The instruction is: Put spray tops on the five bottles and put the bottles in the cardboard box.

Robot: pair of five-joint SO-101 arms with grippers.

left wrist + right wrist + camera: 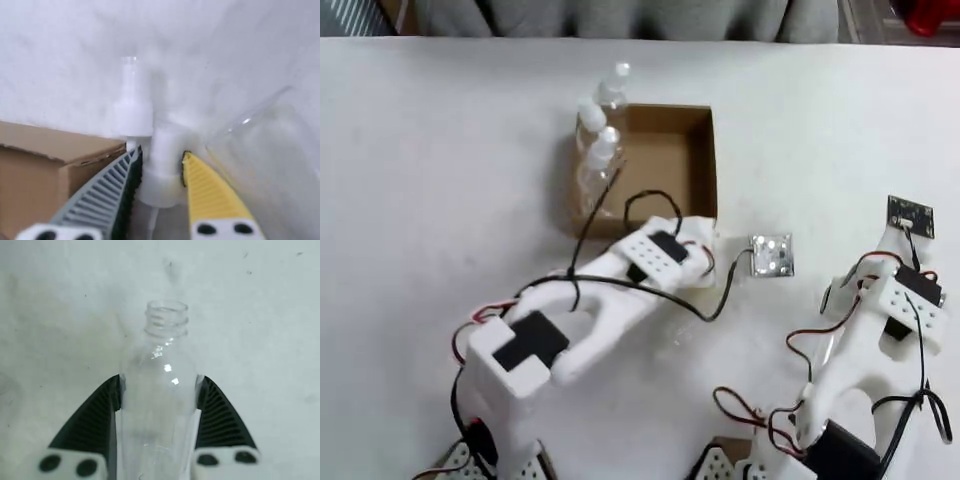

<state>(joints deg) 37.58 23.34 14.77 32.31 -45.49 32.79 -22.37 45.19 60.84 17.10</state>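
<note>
My left gripper [160, 152] is shut on a white spray top [162, 170], held between its grey and yellow fingers. A second white spray top [132, 107] stands just behind it. To either side are a corner of the cardboard box [50, 165] and part of a clear bottle [270, 150]. My right gripper [160, 380] is shut on a clear bottle [159, 405] whose threaded neck is open. In the high view the left arm [665, 255] sits at the front right corner of the cardboard box [705, 165]. The right arm [905, 300] is off to the right.
Three bottles with white spray tops [600, 130] stand along the box's left wall. The rest of the box floor [665, 170] is bare. Cables [720, 295] trail from both arms across the white table [440, 180].
</note>
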